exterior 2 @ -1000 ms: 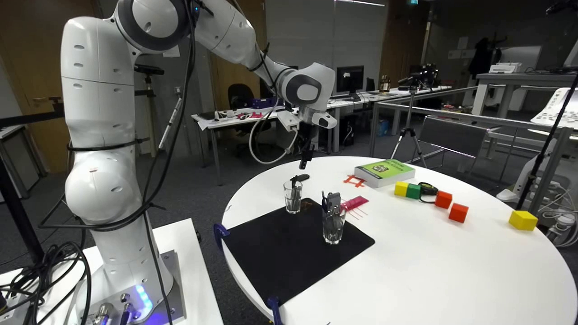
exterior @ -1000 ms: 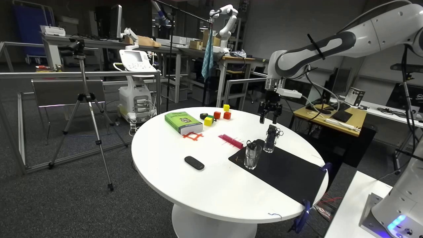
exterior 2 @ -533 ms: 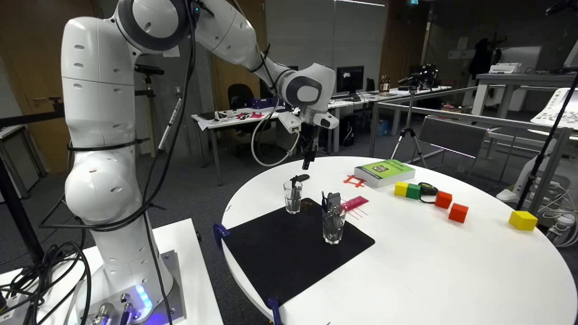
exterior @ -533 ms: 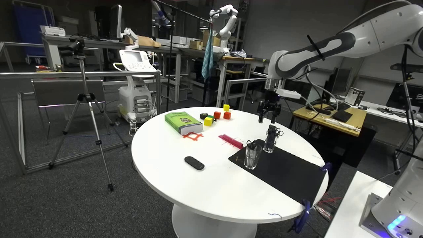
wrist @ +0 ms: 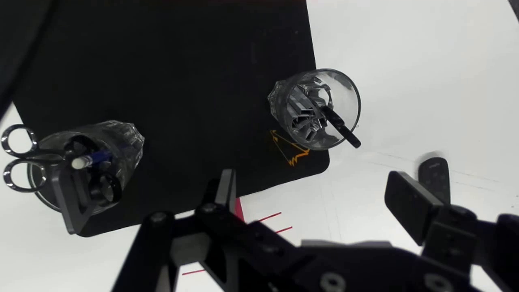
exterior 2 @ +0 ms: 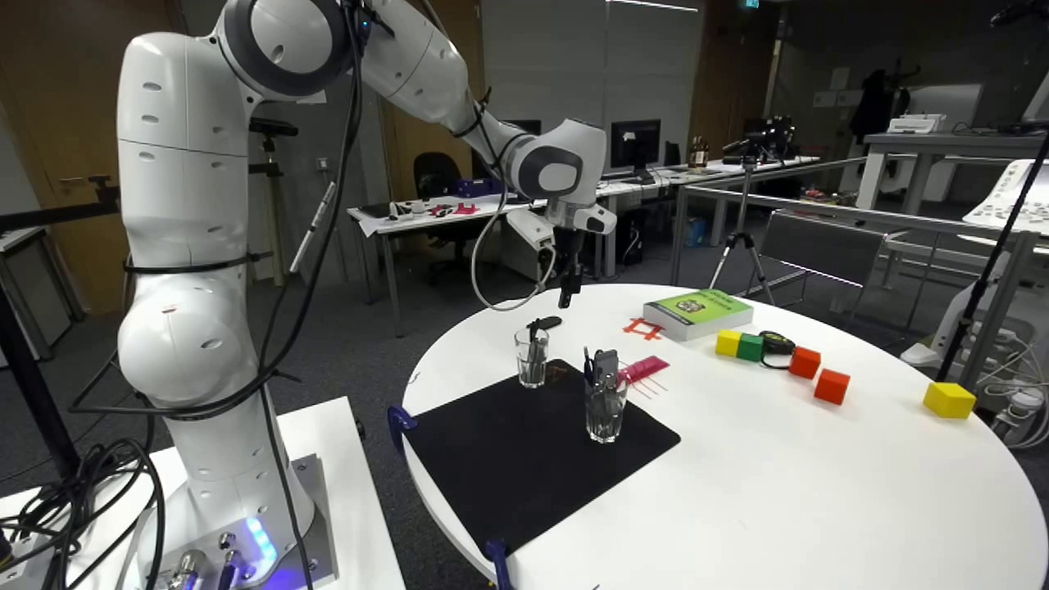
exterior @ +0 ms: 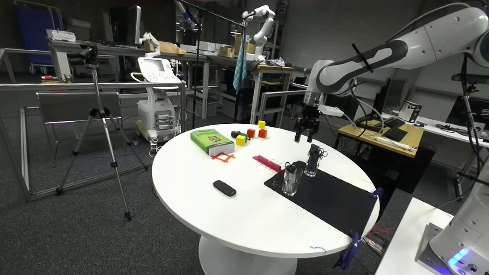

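"One clear tumbler point(exterior 2: 605, 414), faceted at the base, appears crowded; with what?"

"Ring-handled scissors point(wrist: 34, 152), a blue stick point(wrist: 99, 156) with a white end, and a flat grey piece point(wrist: 73, 202)."

"Its companion glass point(exterior 2: 533, 365), of like form?"

"Grey, angular, metallic-looking strips point(wrist: 304, 111); a slim black stick point(wrist: 339, 123) leans across the rim."

"Placement?"

"Both stand upright on the black mat point(exterior 2: 516, 467), apart from each other, toward one end."

"And the gripper point(wrist: 311, 182)?"

"Above the white table point(exterior: 237, 214), near tumbler and glass yet touching neither; jaws spread wide, holding nothing."
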Controlling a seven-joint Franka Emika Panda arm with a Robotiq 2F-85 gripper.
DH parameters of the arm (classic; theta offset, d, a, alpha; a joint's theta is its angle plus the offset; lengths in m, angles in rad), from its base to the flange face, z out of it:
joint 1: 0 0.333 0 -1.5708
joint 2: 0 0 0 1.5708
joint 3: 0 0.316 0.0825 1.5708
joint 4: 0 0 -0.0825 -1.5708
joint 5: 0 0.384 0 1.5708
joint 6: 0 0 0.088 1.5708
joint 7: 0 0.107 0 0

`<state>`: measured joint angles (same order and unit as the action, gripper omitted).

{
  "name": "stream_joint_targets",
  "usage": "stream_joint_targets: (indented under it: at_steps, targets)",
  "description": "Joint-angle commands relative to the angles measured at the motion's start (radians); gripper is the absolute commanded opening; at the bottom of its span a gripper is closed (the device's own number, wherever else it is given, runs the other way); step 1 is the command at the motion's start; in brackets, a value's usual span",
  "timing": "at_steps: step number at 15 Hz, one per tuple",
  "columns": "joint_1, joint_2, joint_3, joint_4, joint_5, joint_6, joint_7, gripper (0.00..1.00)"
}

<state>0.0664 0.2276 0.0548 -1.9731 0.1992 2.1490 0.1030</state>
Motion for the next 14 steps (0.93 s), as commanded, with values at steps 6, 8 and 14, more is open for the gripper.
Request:
stream_joint_targets:
  at_steps: [6,8,14]
  targets:
    - [0.023,0.071,0.037,0.050,-0.022,0.015,-0.069,1.00]
    - [0.032,0.088,0.039,0.065,-0.040,0.016,-0.069,1.00]
    - [0.054,0.145,0.044,0.095,-0.100,0.007,-0.067,1.00]
